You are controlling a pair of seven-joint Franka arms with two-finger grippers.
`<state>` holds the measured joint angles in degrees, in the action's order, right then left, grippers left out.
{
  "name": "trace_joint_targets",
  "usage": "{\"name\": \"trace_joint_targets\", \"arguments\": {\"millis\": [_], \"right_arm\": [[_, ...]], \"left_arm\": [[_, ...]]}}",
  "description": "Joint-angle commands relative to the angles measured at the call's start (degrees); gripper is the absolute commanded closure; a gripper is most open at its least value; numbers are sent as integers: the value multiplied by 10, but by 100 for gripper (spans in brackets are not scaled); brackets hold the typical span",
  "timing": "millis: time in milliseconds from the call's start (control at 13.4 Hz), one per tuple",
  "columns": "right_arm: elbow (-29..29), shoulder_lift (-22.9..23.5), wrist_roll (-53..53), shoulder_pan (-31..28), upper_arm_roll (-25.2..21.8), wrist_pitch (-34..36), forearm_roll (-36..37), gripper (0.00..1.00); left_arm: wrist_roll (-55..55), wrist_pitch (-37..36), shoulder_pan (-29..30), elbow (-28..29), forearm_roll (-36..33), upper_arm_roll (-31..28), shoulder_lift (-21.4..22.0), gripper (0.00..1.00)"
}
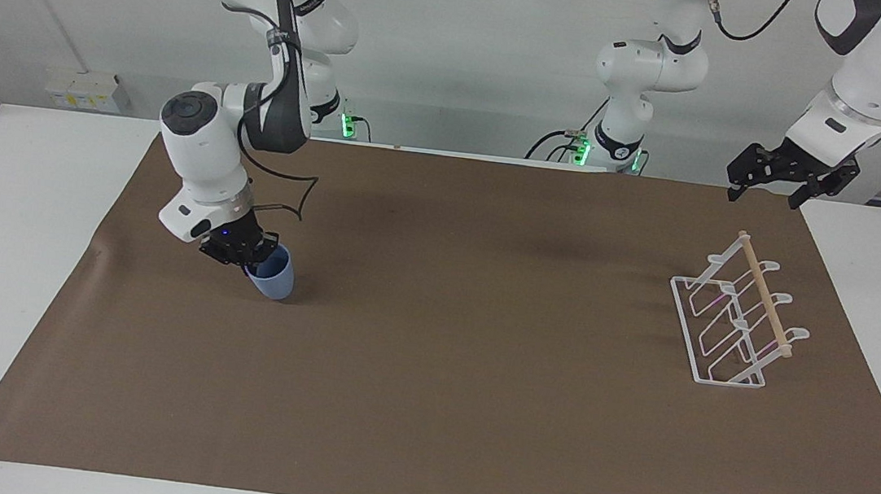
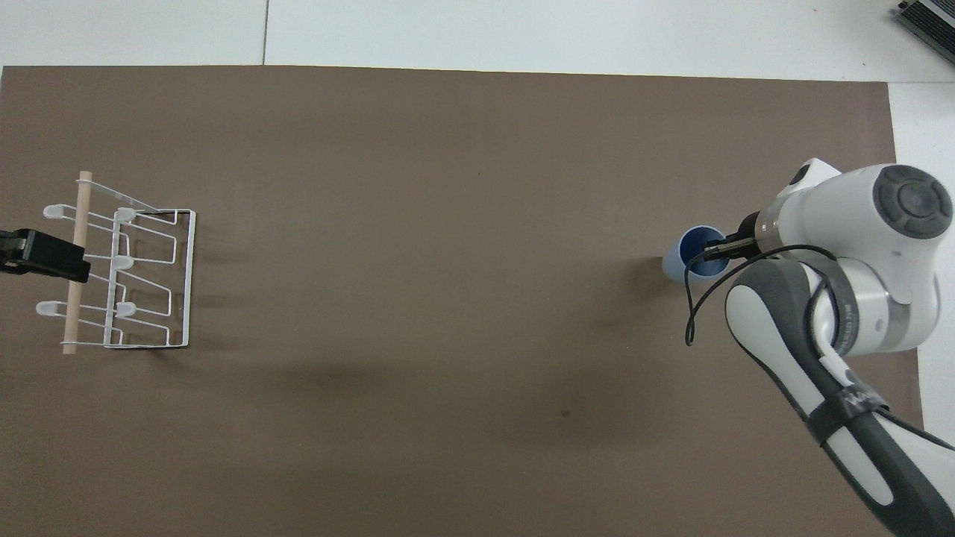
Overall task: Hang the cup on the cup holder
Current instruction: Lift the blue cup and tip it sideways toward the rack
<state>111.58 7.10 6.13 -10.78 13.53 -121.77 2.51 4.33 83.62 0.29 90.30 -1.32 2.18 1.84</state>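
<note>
- Right gripper (image 1: 250, 253) clamped on the rim of the cup (image 1: 271, 277), one finger inside the mouth and one outside on the wall (read from the overhead view, where a dark finger crosses the blue interior).
- Cup tilted, mouth leaning toward the gripper; base at or barely above the brown mat (image 1: 423, 409), contact not resolvable. Position: toward the right arm's end of the table.
- Cup holder (image 1: 731, 323) standing well apart from the cup, toward the left arm's end of the table; wooden dowel (image 1: 765, 295) across its top, upturned prongs free, nothing hung yet.
- Left gripper (image 1: 779, 178) raised over the mat edge close to the cup holder, fingers spread, holding nothing; arm waiting.
- Step in hand, judged: lift and carry of the cup toward the cup holder. Task at an early stage.
- To do it well: lift straight up first until the base clears the mat, avoiding any drag; then a smooth sweep across the table at steady height.
- Rim pinch covers only a thin wall (light plastic, likely slippery), so slow wrist rotation advisable; sudden swings risk the cup pivoting between the fingers.
- Before arrival: turn the cup mouth-down so that a prong can enter the opening; approach from above the prong tips, clear of the dowel.
- Left gripper near the cup holder: possible handover or bracing of the wire frame, not determinable.
</note>
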Motion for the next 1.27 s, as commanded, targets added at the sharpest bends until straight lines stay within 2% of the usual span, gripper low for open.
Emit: {"name": "trace_joint_targets", "arguments": {"millis": [0, 224, 373, 596, 745, 894, 1043, 1192], "right_arm": [[-139, -48, 0, 4, 23, 156, -12, 100], [-216, -76, 5, 4, 51, 237, -35, 100], [-200, -87, 3, 3, 51, 231, -98, 100], [-147, -114, 10, 17, 53, 227, -117, 100], [-142, -111, 10, 23, 53, 204, -181, 100], [-112, -107, 24, 36, 53, 153, -257, 100], [-82, -104, 33, 70, 53, 92, -302, 100], [-84, -83, 31, 95, 54, 70, -359, 100]], "left_arm": [[-6, 6, -1, 20, 2, -2, 17, 0], [-5, 0, -2, 21, 2, -2, 18, 0], [-2, 2, -5, 20, 2, -2, 18, 0], [1, 8, -11, 20, 2, 2, 17, 0], [1, 8, -12, 20, 5, 4, 17, 0], [12, 15, -10, 21, 35, 3, 17, 0], [62, 16, -6, 21, 53, 3, 17, 0], [116, 20, -4, 22, 78, 3, 18, 0]]}}
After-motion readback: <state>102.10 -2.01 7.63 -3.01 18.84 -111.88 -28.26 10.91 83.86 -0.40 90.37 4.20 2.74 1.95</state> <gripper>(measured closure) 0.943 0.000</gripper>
